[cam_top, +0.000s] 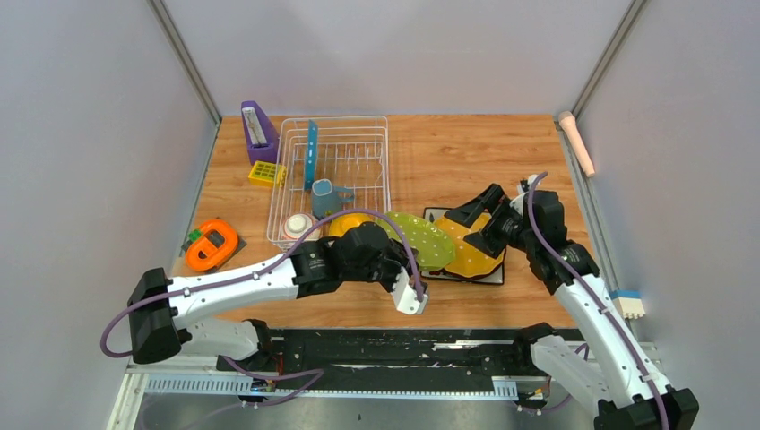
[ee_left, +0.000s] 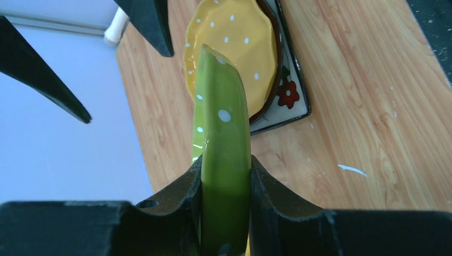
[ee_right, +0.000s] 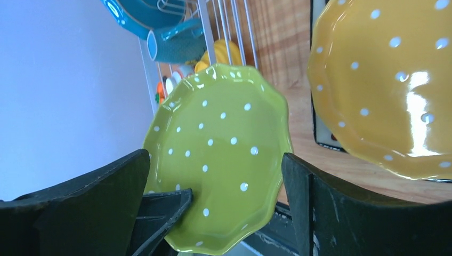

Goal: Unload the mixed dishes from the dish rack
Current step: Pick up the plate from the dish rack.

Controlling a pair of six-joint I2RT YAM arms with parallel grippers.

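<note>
The green-dotted plate (ee_left: 224,138) hangs edge-on, its rim clamped between the left fingers (ee_left: 178,200). It is held off the tabletop (cam_top: 448,152), between the dish rack (cam_top: 336,118) and the yellow plate (ee_left: 234,48), which lies ahead of those fingers on a brown round plate atop the dark-rimmed pale square plate (ee_left: 290,104). With only the rim pinched, it could swing or slip and chip against the yellow plate. The right fingers (ee_right: 80,208), spread apart and holding nothing, sit just past the green-dotted plate over that stack, ready to take that plate from the left fingers. Behind, the rack holds a blue-grey mug (cam_top: 325,197) and blue-dotted plate (cam_top: 311,154).
</note>
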